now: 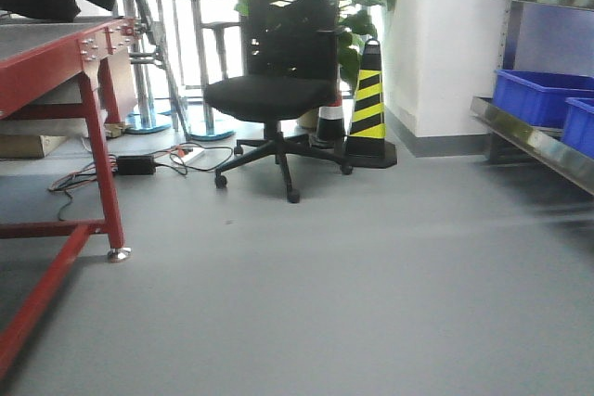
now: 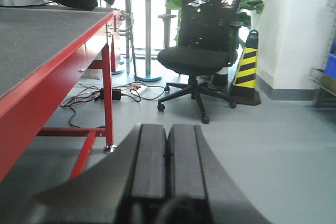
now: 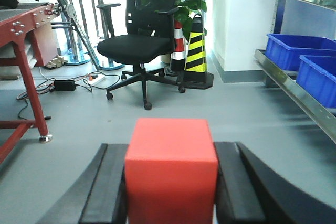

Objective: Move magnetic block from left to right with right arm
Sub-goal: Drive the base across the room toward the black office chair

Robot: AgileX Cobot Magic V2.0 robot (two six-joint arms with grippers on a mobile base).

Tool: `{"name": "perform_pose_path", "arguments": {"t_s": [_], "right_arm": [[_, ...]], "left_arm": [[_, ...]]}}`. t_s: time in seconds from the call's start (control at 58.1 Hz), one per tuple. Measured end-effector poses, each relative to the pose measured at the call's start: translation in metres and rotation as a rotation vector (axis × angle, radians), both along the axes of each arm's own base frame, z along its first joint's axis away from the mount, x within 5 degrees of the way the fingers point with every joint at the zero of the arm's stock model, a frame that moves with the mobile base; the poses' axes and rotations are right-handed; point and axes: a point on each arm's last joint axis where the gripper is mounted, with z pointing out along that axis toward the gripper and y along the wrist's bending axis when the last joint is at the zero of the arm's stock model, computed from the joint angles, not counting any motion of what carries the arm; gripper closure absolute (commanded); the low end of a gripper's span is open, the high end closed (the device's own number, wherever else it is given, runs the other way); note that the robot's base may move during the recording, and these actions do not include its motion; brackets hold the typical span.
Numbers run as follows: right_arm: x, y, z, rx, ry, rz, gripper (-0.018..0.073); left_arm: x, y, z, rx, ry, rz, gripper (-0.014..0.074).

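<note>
In the right wrist view the magnetic block (image 3: pixel 171 169), a plain bright-red cube, fills the space between the two black fingers (image 3: pixel 107 187) of my right gripper (image 3: pixel 171 148), which is shut on it. The block and gripper hang above the grey floor. In the left wrist view my left gripper (image 2: pixel 168 129) is shut, its two dark pads pressed together with nothing between them. Neither gripper nor the block shows in the exterior view.
A red-framed table (image 1: pixel 88 62) stands at the left, with cables (image 1: pixel 139 166) on the floor beside it. A black office chair (image 1: pixel 278 90) and a yellow-black cone (image 1: pixel 368 108) stand ahead. Steel shelving with blue bins (image 1: pixel 538 99) lines the right.
</note>
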Motion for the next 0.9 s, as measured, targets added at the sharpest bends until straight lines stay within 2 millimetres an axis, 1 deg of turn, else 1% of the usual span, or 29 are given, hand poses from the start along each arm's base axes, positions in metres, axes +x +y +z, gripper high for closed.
{"name": "perform_pose_path", "arguments": {"t_s": [0.895], "right_arm": [[0.0000,0.0000,0.0000,0.000,0.000,0.000,0.0179]], "left_arm": [[0.0000,0.0000,0.0000,0.000,0.000,0.000,0.0713]]}}
